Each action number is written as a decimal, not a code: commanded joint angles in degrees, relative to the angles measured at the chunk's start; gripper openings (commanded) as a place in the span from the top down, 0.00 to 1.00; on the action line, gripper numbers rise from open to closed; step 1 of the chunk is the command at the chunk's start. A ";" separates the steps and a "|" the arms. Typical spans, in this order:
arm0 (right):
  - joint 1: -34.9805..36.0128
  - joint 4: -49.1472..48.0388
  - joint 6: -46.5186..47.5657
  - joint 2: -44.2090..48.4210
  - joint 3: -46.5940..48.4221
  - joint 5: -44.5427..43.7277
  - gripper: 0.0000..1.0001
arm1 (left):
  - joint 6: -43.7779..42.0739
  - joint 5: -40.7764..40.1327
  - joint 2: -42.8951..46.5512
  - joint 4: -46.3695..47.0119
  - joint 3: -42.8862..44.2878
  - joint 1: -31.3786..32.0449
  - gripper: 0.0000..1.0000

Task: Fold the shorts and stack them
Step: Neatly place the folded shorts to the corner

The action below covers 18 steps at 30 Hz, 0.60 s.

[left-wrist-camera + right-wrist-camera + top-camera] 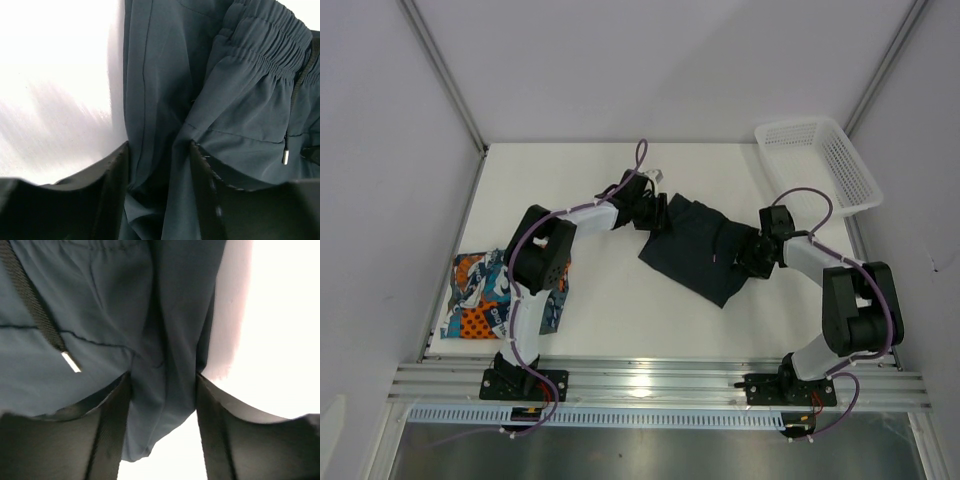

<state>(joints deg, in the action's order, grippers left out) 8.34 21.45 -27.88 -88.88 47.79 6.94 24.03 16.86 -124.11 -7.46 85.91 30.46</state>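
The plain dark navy-teal shorts [695,250] lie spread on the white table between the two arms. My left gripper [663,215] is at their upper left edge. In the left wrist view its jaws [159,150] stand apart with a bunched fold of the dark shorts [165,75] between them, and the elastic waistband [265,45] is at the upper right. My right gripper [745,255] is at the right edge. Its jaws [164,380] are apart around a hanging fold of the dark shorts [170,300], beside the drawstring [30,300]. The printed shorts [480,295] lie folded at the far left.
A white mesh basket [820,160] stands at the back right corner, partly over the table's edge. White walls close in the table on three sides. The metal rail [650,385] with the arm bases runs along the near edge.
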 commanded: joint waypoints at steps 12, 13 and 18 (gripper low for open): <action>3.17 -3.96 -1.65 -5.34 4.15 -1.31 0.92 | 1.63 2.65 1.77 4.21 -4.52 -0.22 0.98; 3.44 -3.88 -1.57 -5.51 4.41 -1.49 0.95 | 1.63 2.39 2.12 4.21 -4.96 -0.14 1.00; 6.33 -2.56 -1.56 -5.08 7.14 -4.12 1.00 | 0.67 0.28 6.06 2.11 -5.14 -0.22 1.00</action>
<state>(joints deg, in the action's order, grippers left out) 12.80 18.65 -29.80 -94.15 51.64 5.19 25.45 18.24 -122.91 -4.01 81.23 30.46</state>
